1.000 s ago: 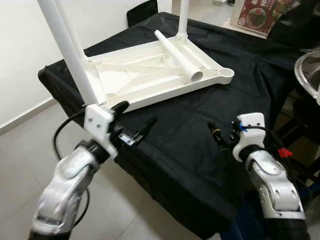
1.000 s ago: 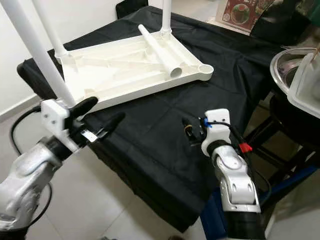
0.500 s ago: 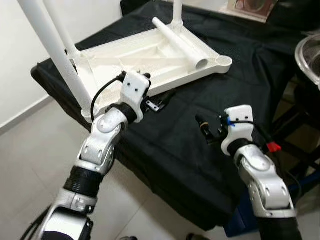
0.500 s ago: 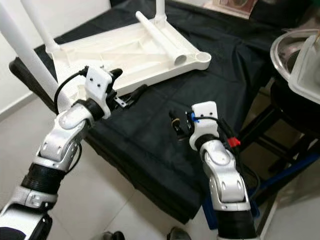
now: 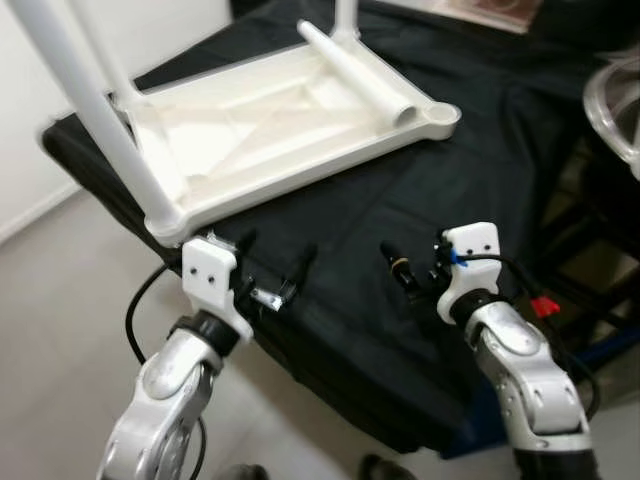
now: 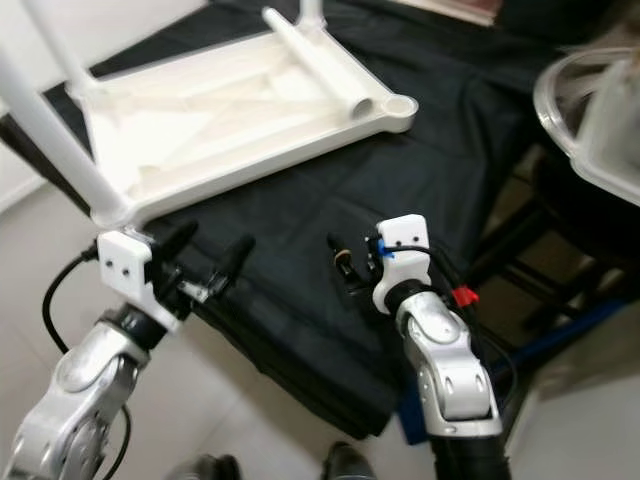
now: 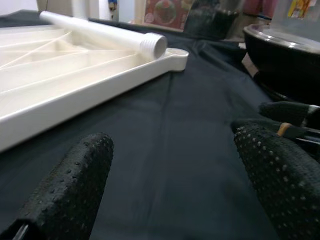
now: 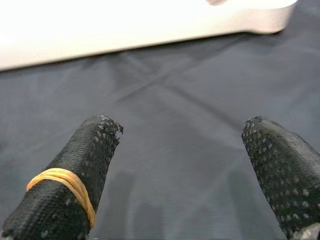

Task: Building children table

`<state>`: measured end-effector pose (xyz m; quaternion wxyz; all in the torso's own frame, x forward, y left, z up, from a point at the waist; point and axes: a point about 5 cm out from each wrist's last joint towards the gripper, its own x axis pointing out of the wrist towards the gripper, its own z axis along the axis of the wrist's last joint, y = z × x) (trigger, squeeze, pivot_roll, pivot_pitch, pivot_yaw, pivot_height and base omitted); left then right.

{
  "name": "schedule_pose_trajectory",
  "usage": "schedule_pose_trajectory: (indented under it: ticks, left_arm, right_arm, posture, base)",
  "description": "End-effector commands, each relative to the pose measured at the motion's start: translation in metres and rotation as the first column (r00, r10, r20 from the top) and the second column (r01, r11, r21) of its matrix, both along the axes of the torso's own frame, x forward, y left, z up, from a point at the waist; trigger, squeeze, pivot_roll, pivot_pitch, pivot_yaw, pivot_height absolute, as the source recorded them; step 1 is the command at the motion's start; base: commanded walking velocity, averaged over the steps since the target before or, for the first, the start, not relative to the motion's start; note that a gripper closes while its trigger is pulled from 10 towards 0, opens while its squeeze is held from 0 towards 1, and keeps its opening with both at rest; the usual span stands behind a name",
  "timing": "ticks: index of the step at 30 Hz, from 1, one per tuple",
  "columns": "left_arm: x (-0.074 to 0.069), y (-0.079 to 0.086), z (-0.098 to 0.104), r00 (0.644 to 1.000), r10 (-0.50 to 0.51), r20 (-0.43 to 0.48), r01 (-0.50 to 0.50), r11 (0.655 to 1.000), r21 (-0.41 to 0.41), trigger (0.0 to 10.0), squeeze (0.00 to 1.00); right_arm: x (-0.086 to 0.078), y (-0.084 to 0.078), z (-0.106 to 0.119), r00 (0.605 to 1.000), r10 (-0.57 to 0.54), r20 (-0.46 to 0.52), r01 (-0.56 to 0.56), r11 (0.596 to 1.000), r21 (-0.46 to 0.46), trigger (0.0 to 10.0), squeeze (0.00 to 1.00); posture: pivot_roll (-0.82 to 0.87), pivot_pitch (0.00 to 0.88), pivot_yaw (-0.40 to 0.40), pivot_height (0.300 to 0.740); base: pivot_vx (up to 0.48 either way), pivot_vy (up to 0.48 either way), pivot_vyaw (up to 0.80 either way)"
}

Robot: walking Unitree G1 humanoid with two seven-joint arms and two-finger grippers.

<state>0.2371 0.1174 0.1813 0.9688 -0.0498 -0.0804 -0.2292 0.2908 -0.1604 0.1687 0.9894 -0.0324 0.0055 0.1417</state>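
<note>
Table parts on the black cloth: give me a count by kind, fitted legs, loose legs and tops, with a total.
Table top, upside down: 1
Legs standing in corner sockets: 3
Loose leg lying on the top: 1
Empty corner socket: 1, not counted as a part
Total parts: 5

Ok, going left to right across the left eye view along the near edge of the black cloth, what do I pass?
Left gripper, open over the cloth edge → bare black cloth → right gripper, open, above the cloth.
</note>
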Motion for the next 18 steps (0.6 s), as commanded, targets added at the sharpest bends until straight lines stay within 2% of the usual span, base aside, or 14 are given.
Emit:
schedule_pose_trajectory:
  ticks: [1, 3, 9, 13, 18]
  left_arm:
    - [-0.001, -0.001, 0.002, 1.000, -0.017, 0.007, 0.017, 1.000, 0.012, 10.0, 0.00]
    - [0.002, -0.004, 0.003, 1.000, -0.026, 0.012, 0.026, 1.000, 0.017, 10.0, 0.00]
    - [0.010, -0.018, 0.015, 0.996, -0.067, 0.052, 0.068, 0.998, -0.007, 10.0, 0.00]
    - [0.007, -0.022, 0.015, 0.994, -0.090, 0.059, 0.089, 0.996, 0.012, 10.0, 0.00]
    - [0.004, -0.029, 0.017, 0.987, -0.151, 0.059, 0.147, 0.987, 0.064, 10.0, 0.00]
  right_arm:
    - [0.003, 0.004, -0.002, 1.000, 0.020, -0.008, -0.019, 1.000, 0.009, 10.0, 0.00]
    - [0.007, 0.006, 0.002, 1.000, 0.022, 0.019, -0.022, 1.000, 0.000, 10.0, 0.00]
    - [0.017, 0.003, 0.015, 0.998, 0.016, 0.061, -0.017, 1.000, 0.021, 10.0, 0.00]
    - [0.018, 0.002, 0.015, 0.998, 0.011, 0.065, -0.012, 1.000, 0.017, 10.0, 0.00]
    - [0.017, -0.002, 0.014, 0.998, -0.001, 0.063, 0.000, 1.000, 0.020, 10.0, 0.00]
  posture:
    - [-0.01, 0.137, -0.017, 0.740]
    - [-0.01, 0.117, -0.015, 0.740]
    - [-0.02, 0.088, -0.010, 0.740]
    - [-0.03, 0.086, -0.009, 0.740]
    - [-0.03, 0.087, -0.004, 0.740]
  base:
    - [0.266, 0.000, 0.00]
    - [0.270, 0.000, -0.63]
    - [0.277, 0.000, -0.13]
    - [0.278, 0.000, 0.00]
    - [0.000, 0.000, 0.00]
